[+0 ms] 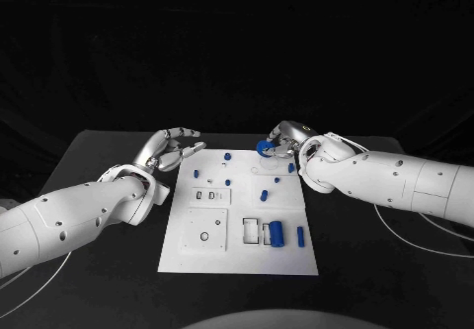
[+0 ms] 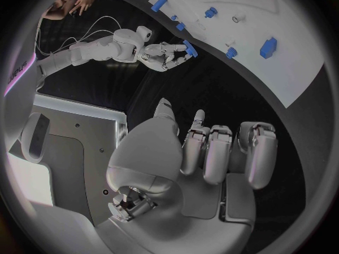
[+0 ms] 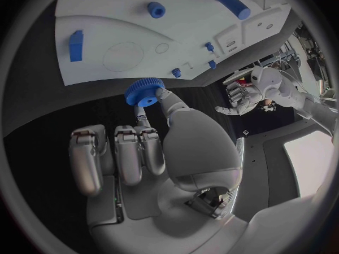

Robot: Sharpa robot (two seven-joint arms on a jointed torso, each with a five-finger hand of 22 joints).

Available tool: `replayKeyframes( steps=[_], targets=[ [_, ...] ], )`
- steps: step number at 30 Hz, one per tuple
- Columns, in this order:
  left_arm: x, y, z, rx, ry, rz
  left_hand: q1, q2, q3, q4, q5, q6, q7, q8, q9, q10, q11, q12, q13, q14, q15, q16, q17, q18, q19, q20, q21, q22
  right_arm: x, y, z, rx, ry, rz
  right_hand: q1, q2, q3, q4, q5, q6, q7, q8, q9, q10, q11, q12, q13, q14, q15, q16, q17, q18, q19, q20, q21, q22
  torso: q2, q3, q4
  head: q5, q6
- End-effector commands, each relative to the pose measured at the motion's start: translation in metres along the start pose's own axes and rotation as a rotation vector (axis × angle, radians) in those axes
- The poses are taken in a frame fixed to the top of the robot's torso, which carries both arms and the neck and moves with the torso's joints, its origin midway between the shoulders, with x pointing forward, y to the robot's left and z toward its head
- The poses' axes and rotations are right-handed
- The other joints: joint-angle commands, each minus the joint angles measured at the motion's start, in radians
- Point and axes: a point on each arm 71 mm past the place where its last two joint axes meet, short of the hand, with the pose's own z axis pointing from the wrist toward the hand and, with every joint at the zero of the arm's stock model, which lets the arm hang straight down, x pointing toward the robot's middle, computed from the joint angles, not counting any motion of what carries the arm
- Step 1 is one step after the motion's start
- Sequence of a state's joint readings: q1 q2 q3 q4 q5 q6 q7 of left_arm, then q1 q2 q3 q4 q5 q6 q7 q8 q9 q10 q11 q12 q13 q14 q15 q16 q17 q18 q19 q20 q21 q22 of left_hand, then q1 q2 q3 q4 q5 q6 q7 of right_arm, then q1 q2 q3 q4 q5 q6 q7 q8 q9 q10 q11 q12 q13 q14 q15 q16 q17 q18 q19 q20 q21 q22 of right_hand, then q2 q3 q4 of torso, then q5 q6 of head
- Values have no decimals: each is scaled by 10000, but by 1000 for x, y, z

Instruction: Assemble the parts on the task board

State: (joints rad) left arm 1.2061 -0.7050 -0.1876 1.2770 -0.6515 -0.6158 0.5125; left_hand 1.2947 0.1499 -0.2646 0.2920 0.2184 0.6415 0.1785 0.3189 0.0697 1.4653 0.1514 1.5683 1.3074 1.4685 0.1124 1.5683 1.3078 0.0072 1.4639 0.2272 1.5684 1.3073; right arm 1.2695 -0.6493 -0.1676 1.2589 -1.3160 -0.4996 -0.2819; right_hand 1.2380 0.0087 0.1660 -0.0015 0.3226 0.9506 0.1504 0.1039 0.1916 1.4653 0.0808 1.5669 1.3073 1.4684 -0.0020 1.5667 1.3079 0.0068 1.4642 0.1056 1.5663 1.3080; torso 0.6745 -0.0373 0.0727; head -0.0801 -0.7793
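Right robot hand (image 3: 152, 147) pinching a blue gear (image 3: 144, 91) above the board's (image 1: 237, 253) far edge (fingertips only) — left robot hand (image 1: 174, 151) empty, fingers loosely curled, beside the board.

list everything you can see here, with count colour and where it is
task board: one, white, flat in the middle of the table
table: one, black, under the board
gear: one, blue, toothed, held above the board's far right corner
large cylinder: one, blue, lying on the board's near right part
thin bar: one, blue, just right of the large cylinder
small parts: several, blue, scattered over the board's far half
cables: thin, white, on the table by the arms
left robot hand: one, silver, holds nothing, fingers apart, at the board's far left corner
right robot hand: one, silver, pinches the gear
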Motion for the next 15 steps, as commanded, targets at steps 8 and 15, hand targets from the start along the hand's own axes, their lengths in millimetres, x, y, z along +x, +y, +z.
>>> replayKeyframes(
  steps=[8,15],
  targets=[
    [2,-1,1,137,108,-39,31,33,-38,7,56,94,290,-35,-7,1054,-60,25,2634,1023,-65,25,2630,-26,820,-48,-19,2490,13,23,2,-401,1008,583,-93,-6,1,42,-2,75,45,54,10,1055,55,39,2635,1024,72,41,2629,-68,1066,72,45,2628,11,4,14,-15,24],
    [1,-1,0,120,86,-30,31,33,-38,7,56,94,290,-35,-7,1054,-60,25,2634,1023,-65,25,2630,-26,820,-48,-19,2490,24,37,4,-639,1355,600,-90,-2,9,41,-6,75,51,53,12,1055,61,39,2635,1024,77,41,2629,-68,1066,76,45,2628,18,8,3,42,6]
  ],
)
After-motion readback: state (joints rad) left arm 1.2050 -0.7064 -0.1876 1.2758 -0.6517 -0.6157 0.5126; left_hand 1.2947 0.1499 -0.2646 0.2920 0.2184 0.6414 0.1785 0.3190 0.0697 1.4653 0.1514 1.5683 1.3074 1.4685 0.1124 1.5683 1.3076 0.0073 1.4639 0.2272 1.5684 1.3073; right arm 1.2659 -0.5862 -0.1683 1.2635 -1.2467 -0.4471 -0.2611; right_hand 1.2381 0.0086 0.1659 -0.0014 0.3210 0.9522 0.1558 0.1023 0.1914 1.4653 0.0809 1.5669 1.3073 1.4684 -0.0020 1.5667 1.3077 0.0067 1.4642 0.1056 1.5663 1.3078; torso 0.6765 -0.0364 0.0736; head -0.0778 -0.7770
